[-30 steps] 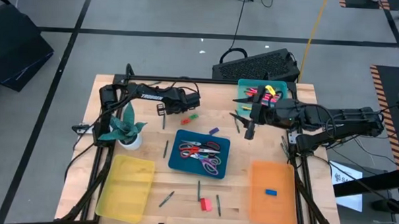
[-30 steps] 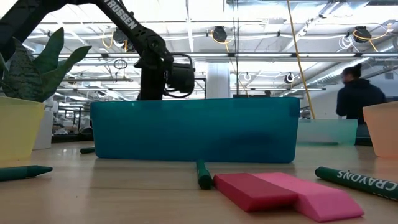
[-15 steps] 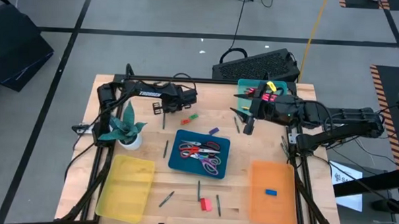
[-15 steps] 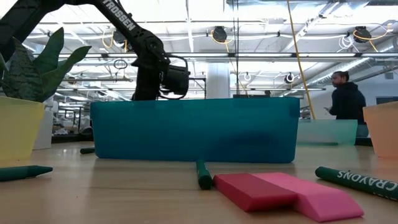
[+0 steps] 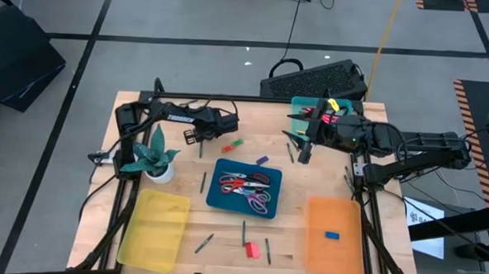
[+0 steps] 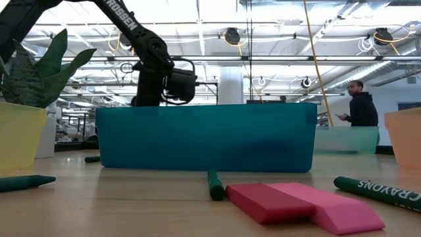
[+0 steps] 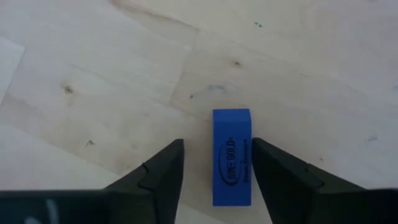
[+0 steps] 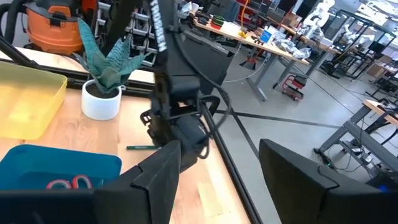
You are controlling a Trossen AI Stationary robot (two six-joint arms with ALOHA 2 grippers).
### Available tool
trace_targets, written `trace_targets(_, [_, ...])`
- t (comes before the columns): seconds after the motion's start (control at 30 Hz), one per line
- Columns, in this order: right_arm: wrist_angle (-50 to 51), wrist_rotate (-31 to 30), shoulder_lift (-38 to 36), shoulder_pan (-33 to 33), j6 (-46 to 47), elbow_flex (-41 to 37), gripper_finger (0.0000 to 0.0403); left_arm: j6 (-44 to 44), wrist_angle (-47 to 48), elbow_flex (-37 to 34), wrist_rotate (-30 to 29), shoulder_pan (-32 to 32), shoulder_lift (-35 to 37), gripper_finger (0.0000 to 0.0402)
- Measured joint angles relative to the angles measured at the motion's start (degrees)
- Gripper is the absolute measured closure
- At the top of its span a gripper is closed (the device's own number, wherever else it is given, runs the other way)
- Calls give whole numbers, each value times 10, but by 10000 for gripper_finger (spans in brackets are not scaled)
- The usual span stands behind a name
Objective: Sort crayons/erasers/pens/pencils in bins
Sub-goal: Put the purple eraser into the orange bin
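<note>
My left gripper (image 5: pixel 191 135) hovers over the far-left part of the table, fingers pointing down and open. A blue eraser (image 7: pixel 231 155) lies flat on the wood between its fingers, which stand on either side of it. My right gripper (image 5: pixel 304 154) is open and holds nothing, just near-left of the teal bin (image 5: pixel 299 106) of pens. The dark blue bin (image 5: pixel 225 198) sits mid-table, the yellow bin (image 5: pixel 154 228) near left. The orange bin (image 5: pixel 334 215) near right holds a blue eraser (image 5: pixel 331 236). Red and pink erasers (image 5: pixel 250 250) lie near the front edge.
A potted plant (image 5: pixel 155 164) stands just near-left of my left gripper. A red eraser (image 5: pixel 227 147), a green one (image 5: pixel 238 142) and a purple piece (image 5: pixel 262 161) lie between the arms. Thin sticks (image 5: pixel 203 181) lie scattered around the dark blue bin, which holds scissors (image 5: pixel 246 187).
My left gripper has slid a little toward the table's left edge, staying open. My right gripper has drawn slightly toward the far edge.
</note>
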State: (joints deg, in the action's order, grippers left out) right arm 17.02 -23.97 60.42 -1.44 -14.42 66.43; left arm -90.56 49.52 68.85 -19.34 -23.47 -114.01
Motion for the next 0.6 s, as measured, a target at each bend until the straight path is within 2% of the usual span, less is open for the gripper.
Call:
trace_targets(0.1, [0,0,0,4,1,0,193,-16,-37,-17,-14,14,1,207])
trace_targets(0.37, [0,0,0,4,-6,0,193,-70,-42,-21,-94,60,-2,227])
trace_targets(0.6, [-17,0,-6,2,-10,0,193,-62,-57,-20,-103,57,-3,262])
